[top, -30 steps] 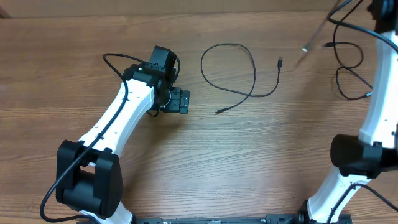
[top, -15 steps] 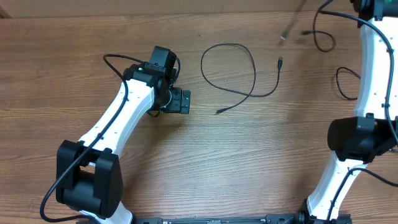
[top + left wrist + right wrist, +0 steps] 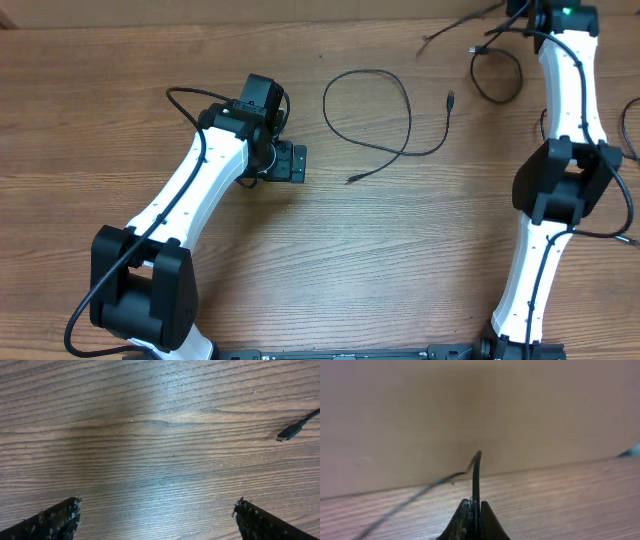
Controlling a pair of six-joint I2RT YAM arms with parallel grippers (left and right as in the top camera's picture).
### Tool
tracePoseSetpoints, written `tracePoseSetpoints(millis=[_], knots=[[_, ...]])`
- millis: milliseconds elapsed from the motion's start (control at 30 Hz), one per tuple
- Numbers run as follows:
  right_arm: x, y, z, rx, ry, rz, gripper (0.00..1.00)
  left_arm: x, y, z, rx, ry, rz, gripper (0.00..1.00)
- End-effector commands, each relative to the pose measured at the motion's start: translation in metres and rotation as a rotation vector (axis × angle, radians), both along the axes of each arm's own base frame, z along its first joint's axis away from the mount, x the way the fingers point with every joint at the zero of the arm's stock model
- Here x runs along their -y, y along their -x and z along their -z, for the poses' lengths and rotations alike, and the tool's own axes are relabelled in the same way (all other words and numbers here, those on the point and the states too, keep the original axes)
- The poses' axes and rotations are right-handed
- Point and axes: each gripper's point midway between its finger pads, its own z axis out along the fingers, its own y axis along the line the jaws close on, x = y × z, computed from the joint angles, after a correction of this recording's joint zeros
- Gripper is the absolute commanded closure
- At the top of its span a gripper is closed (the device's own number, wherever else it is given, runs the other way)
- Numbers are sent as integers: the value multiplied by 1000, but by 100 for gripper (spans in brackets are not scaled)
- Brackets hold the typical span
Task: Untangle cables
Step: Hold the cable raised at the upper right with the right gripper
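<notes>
Left pincer: spread wide, nothing between the fingers. In the left wrist view only bare worktop is seen between the two fingertips.

Right pincer: pressed together on a thin black cable, the held cable. It is pinched at the fingertips, and it rises a little above them before it droops off to the lower left of the right wrist view. In the overhead view the right arm is stretched to the upper right corner of the frame. A loop and loose strands trail from it across the top edge. How many cords are joined there cannot be told.

Loose cable: laid flat at upper centre of the overhead frame, one open loop with two free ends, well apart from the upper-right strands. It is judged to be already separated.

Relation for the next move:
- The loose cable lies to the right of the left pincer in the overhead frame.
- Its lower end, a small plug, is the nearest part, and is seen at the right edge of the left wrist view, outside the spread fingers.
- The long axis of that end runs diagonally, lower left to upper right.
- The left arm is the nearer one. The right arm is far off and occupied.
- Work is judged to remain in the upper right, where the left pincer would have to cross the loose cable.
</notes>
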Motion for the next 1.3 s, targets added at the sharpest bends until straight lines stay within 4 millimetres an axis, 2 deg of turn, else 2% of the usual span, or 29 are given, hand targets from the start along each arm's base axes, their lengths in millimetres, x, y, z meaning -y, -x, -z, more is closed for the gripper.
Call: tracePoseSetpoints(millis=[0, 267, 333, 367, 433, 500, 733, 800, 867, 1000, 1133, 1267], knots=[[18, -1, 22, -17, -24, 35, 96, 2, 1, -2, 4, 4, -9, 1], [40, 0, 81, -89, -55, 53, 96, 3, -4, -3, 25, 6, -4, 0], [44, 2, 91, -103, -58, 60, 96, 3, -5, -4, 31, 9, -4, 0], [46, 3, 96, -113, -63, 66, 88, 4, -6, -4, 33, 10, -4, 1], [48, 4, 100, -114, -78, 80, 36, 4, -6, -4, 34, 10, -4, 0], [48, 3, 99, -109, -77, 81, 0, 4, -6, -4, 33, 11, -3, 0], [49, -1, 93, -88, -71, 81, 0, 4, -5, -4, 32, 13, -3, 0], [46, -3, 83, -72, -67, 76, 0, 4, -5, -4, 32, 13, -3, 0], [41, -5, 64, -47, -62, 68, 0, 4, -5, -4, 32, 13, -3, 1], [29, -5, 6, 22, -49, 49, 0, 4, -6, -4, 33, 13, -3, 0], [16, 8, -52, 65, -44, 35, 0, 4, -6, -4, 33, 13, -3, 0], [4, 31, -94, 66, -45, 24, 0, 4, -6, -4, 33, 12, -2, 0]])
